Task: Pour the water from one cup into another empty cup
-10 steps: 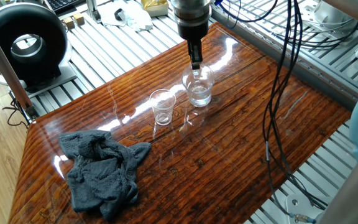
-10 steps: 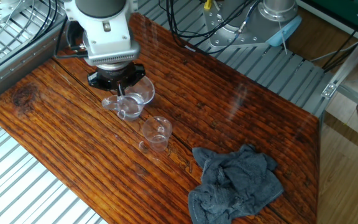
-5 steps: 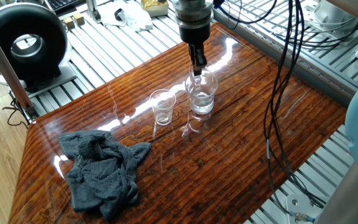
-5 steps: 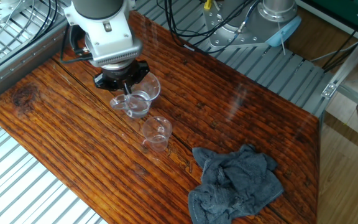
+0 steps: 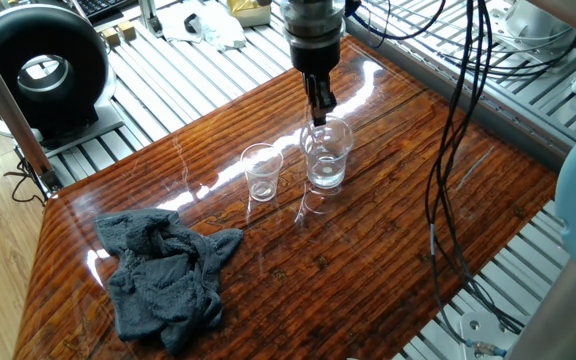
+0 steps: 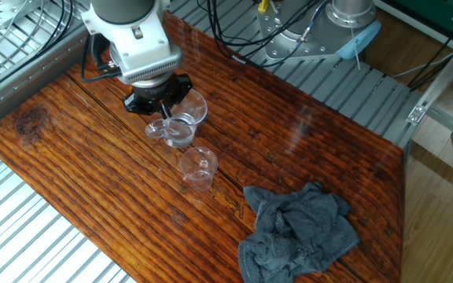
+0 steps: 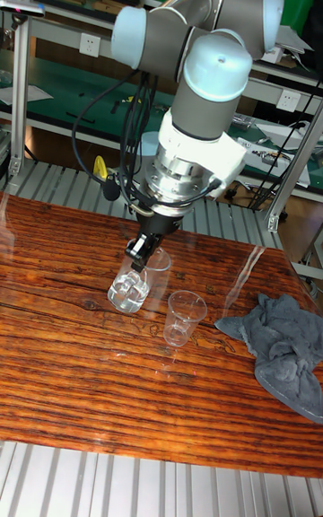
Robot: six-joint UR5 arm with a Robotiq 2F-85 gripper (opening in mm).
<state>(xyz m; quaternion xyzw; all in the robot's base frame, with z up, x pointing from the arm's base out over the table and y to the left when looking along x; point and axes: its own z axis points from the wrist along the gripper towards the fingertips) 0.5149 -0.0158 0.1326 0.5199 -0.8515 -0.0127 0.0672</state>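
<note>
My gripper [image 5: 318, 108] is shut on the far rim of the larger clear cup [image 5: 327, 150], one finger inside the wall and one outside. The cup hangs just above the wooden table [image 5: 388, 230], nearly upright, with water [image 5: 326, 177] in its bottom. The smaller empty cup [image 5: 262, 172] stands upright on the table a short way to its left. In the other fixed view the gripper [image 6: 163, 110] holds the larger cup [image 6: 184, 124] just behind the smaller cup [image 6: 198, 168]. In the tall fixed view the gripper [image 7: 141, 253], the larger cup [image 7: 133, 284] and the smaller cup [image 7: 184, 305] all show.
A crumpled grey cloth [image 5: 163, 275] lies on the table near its front left corner. A black round device [image 5: 43, 65] stands off the table at the far left. Black cables [image 5: 458, 150] hang down over the right side. Slatted metal framing surrounds the table.
The gripper has carried the larger cup a little sideways, nearer to the smaller cup. The smaller cup and the cloth have stayed put.
</note>
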